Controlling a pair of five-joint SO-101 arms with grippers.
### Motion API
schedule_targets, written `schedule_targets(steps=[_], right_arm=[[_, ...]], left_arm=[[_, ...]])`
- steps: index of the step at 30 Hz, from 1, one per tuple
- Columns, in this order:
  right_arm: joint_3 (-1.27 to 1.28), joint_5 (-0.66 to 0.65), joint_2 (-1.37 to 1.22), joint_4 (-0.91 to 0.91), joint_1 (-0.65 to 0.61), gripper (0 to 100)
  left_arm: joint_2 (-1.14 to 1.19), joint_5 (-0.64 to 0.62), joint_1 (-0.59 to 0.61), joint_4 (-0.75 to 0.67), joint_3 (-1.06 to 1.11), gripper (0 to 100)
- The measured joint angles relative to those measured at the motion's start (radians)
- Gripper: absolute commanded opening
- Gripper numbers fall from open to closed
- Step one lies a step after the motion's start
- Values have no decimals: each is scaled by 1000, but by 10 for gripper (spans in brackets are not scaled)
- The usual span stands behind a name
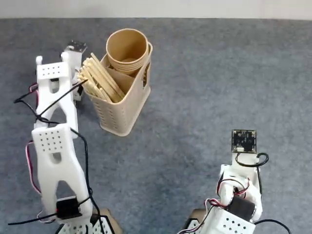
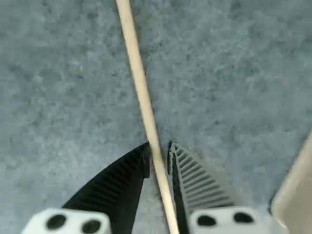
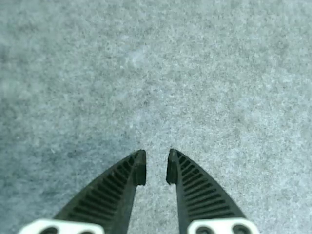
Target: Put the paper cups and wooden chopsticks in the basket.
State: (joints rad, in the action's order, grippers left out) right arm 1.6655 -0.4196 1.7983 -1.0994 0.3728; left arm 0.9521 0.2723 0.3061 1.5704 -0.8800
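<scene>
Left end effector (image 2: 158, 156) of mine is slightly open around one wooden chopstick (image 2: 139, 83), whose far end is cut off at the frame's top. From above, the basket (image 1: 119, 114) at upper left holds stacked paper cups (image 1: 127, 48) and more chopsticks (image 1: 100, 80); there my arm (image 1: 56, 97) covers the gripper. My right end effector (image 3: 156, 168) hangs slightly parted and empty over the desk (image 3: 195, 73).

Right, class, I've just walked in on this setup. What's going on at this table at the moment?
The left arm's gripper is slightly open around a single wooden chopstick, close beside the basket. The basket already holds stacked paper cups and a bundle of chopsticks. The right gripper hangs over the grey table on the other side, its fingers slightly apart and holding nothing.
</scene>
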Motion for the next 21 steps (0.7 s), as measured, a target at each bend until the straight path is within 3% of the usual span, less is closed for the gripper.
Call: schedule_targets(steps=[7,10,21], right_arm=[[0,0,0,0,0,88],[0,0,0,0,0,88],[0,0,0,0,0,88]], left_arm=[[166,0,14,68,-195,91],[224,0,23,98,-269,0],[298,6,126,193,-649,3]])
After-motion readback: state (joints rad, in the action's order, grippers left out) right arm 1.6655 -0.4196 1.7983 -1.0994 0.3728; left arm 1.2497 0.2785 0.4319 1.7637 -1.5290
